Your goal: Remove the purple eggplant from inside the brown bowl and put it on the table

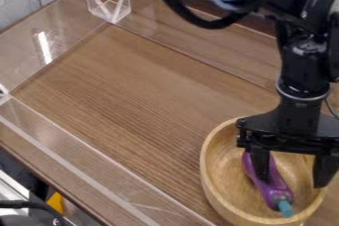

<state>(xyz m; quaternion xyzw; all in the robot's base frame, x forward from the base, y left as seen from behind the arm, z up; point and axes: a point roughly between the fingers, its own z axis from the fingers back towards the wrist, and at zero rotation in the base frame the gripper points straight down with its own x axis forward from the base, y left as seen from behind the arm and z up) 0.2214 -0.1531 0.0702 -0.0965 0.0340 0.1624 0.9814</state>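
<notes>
Wood-grain table (146, 91) bears one brown bowl (223, 192) — one purple eggplant (269, 182) inside, jaws wide above.

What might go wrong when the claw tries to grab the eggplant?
1. The eggplant looks glossy and lies slanted, so the open gripper above it may pinch it badly and let it slip out.
2. The bowl has a thick rim close to the fingers; one could bump it and shove the bowl.
3. The bowl sits near the table edge.
</notes>
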